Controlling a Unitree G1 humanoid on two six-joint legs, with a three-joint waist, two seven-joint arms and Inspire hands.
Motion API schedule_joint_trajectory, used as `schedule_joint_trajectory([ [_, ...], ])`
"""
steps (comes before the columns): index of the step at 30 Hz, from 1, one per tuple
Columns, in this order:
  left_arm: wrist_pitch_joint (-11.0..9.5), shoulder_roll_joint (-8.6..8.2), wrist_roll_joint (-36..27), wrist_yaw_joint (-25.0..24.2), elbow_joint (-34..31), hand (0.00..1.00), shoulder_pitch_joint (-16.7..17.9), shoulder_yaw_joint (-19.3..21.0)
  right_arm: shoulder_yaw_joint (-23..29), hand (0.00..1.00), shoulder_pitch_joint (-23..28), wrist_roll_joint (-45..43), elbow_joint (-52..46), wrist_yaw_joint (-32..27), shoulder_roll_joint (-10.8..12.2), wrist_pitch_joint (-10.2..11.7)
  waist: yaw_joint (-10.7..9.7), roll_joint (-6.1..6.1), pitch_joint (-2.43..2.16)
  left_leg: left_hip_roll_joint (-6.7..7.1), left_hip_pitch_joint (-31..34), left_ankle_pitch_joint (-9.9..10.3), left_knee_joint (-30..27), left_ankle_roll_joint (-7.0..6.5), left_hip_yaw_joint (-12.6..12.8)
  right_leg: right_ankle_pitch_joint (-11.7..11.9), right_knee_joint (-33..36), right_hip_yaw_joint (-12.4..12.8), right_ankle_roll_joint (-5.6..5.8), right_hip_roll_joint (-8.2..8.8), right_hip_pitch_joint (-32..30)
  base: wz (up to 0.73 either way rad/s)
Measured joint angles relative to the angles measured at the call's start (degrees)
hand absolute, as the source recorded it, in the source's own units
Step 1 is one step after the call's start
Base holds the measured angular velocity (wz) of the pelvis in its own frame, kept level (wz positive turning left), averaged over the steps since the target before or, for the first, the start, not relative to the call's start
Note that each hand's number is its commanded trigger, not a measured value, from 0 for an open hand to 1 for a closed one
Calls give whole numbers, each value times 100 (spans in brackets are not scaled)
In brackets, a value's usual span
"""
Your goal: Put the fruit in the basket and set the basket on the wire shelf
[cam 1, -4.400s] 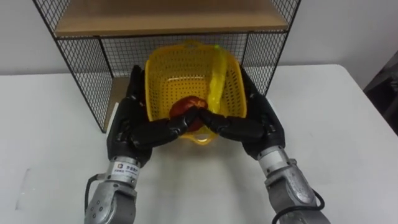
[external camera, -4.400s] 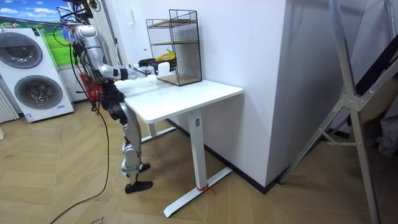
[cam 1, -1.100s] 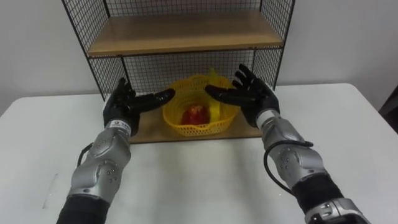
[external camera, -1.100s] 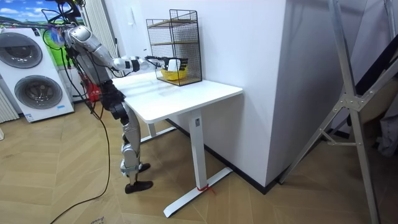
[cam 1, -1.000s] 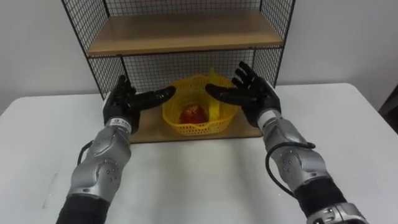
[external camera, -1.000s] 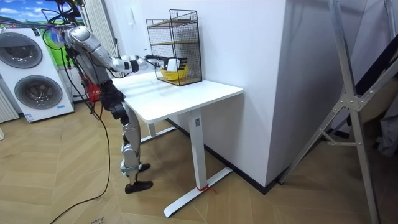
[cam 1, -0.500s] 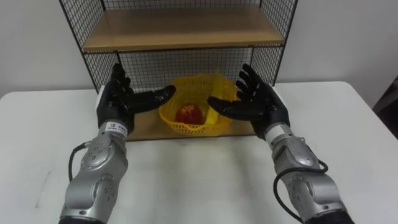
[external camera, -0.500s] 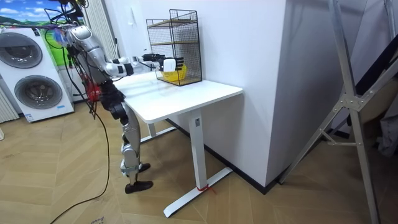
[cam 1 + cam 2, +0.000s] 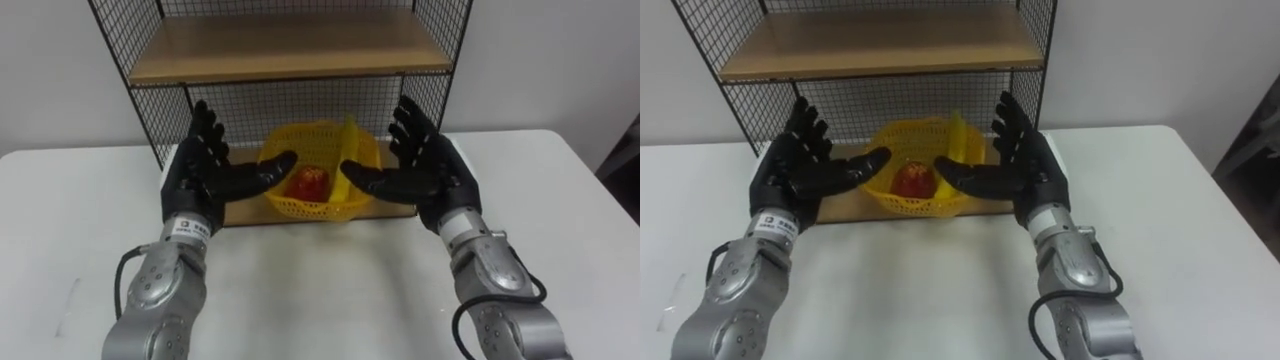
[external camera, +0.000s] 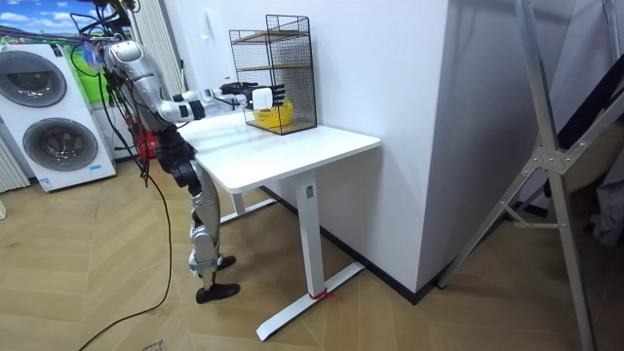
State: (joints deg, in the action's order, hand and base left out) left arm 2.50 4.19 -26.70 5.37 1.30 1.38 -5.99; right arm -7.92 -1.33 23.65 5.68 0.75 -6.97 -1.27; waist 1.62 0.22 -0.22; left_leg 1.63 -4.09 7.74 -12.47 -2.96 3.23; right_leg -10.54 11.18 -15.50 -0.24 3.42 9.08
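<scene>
Head pair downward; room camera afar

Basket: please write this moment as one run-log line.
basket: on wire shelf, fruit inside | left hand: open, holding nothing | right hand: open, holding nothing

Wire shelf (image 9: 240,105) front open; mesh sides/back + upper board (image 9: 290,45) box in basket (image 9: 290,205).

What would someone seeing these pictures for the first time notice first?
The bright yellow basket, with a red fruit inside, sits on the bottom board of the wire shelf at the back of the white table. In front of it the black left hand and right hand are raised, fingers spread open, palms facing each other, holding nothing.
</scene>
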Motion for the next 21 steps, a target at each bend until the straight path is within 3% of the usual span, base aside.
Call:
schedule_joint_trajectory([
  [7, -25, 113, -21, -405, -262, 0, 406, -92, 9, 0, 418, -195, -234, 299, -15, 3, 11, -9, 5, -21, 62, 0, 1, 0, 86, 33, -31, 59, -7, -22, -88, -3],
  [12, -283, 127, -10, -578, -516, 0, 738, -70, 32, 0, 726, -330, -600, 378, 1, 27, 10, -30, 16, -37, 52, 2, 11, 0, 147, 53, -39, 115, -14, -34, -87, -6],
  [15, -314, 128, 83, -616, -656, 0, 927, -80, 30, 0, 975, -646, -961, 444, 1, 170, 1, -36, 13, -41, 49, 6, 9, 2, 146, 44, -33, 121, -1, -33, -96, 0],
  [21, -623, 152, 36, -631, -831, 0, 1288, -66, 48, 0, 1469, -833, -1496, 560, -30, 448, 2, -84, 4, -45, 138, 17, 12, 19, 135, 28, -32, 118, 18, -39, -181, 0],
])
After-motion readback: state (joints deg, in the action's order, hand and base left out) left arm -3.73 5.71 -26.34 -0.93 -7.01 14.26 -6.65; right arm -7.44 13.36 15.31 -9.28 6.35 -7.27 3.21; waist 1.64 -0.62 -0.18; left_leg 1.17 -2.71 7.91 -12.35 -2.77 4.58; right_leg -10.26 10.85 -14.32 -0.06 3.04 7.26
